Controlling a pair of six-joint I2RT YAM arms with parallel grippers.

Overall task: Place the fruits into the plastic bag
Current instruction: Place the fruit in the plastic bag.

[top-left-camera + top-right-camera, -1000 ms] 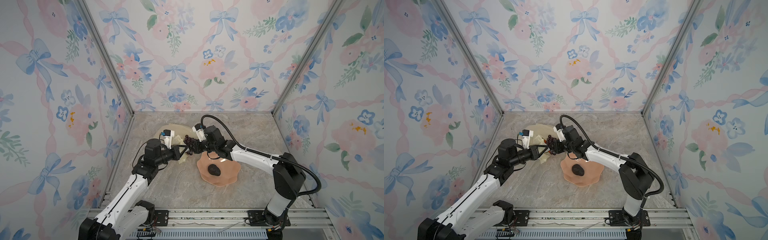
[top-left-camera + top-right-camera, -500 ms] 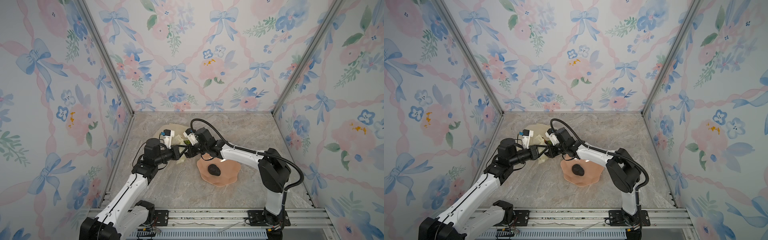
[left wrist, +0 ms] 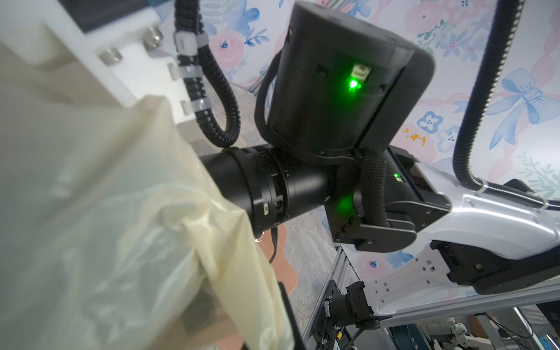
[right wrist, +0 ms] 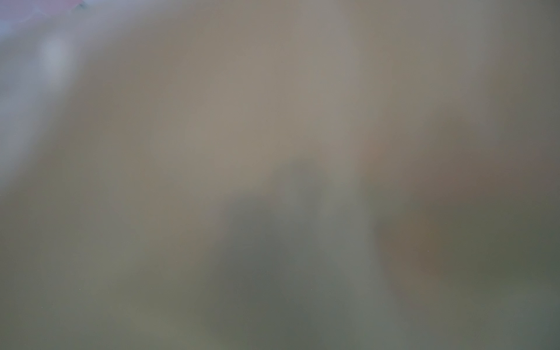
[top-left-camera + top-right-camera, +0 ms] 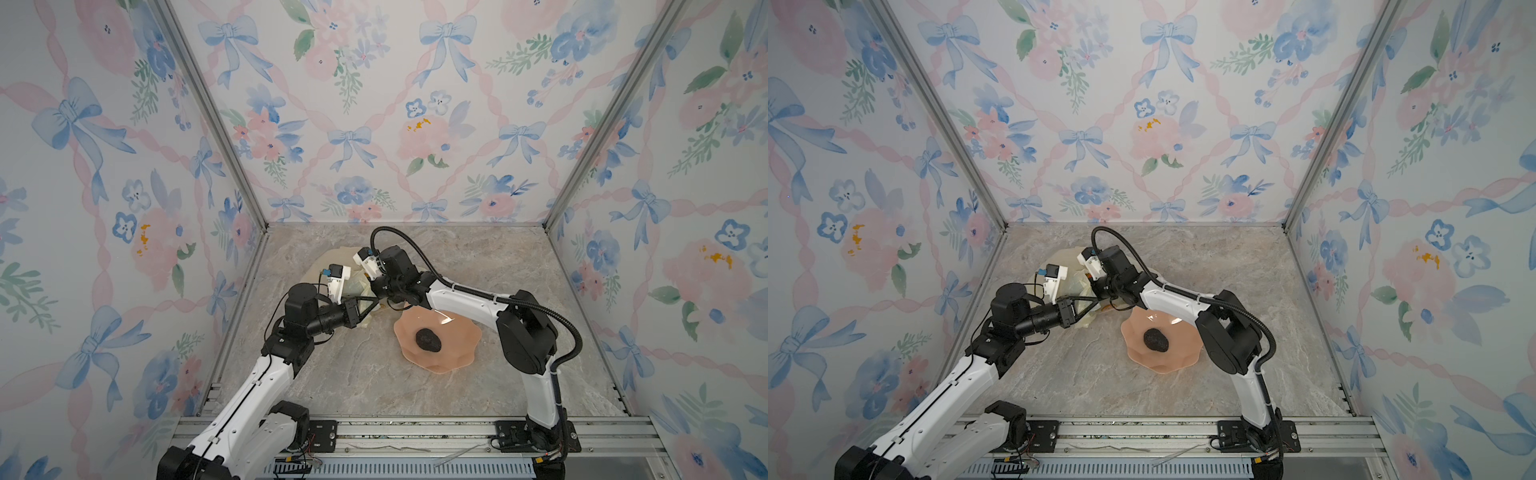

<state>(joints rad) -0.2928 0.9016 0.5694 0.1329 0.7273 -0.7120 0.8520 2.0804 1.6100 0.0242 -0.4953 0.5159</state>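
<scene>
While the left gripper (image 5: 373, 301) clamps its rim, the crinkly, translucent pale-yellow plastic bag (image 3: 106, 212) hides the right gripper's fingers; their state cannot be told.

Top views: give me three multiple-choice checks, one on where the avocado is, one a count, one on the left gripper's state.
1. The avocado lies: A) on the bare table B) on the pink dish C) against the back wall.
2. Fruits on the dish: A) one B) two C) three.
3. The left gripper is: A) open B) shut on the avocado C) shut on the plastic bag.
Answers: B, it sits mid-dish; A, only one dark fruit shows there; C, it is closed, pinching the bag's film.
</scene>
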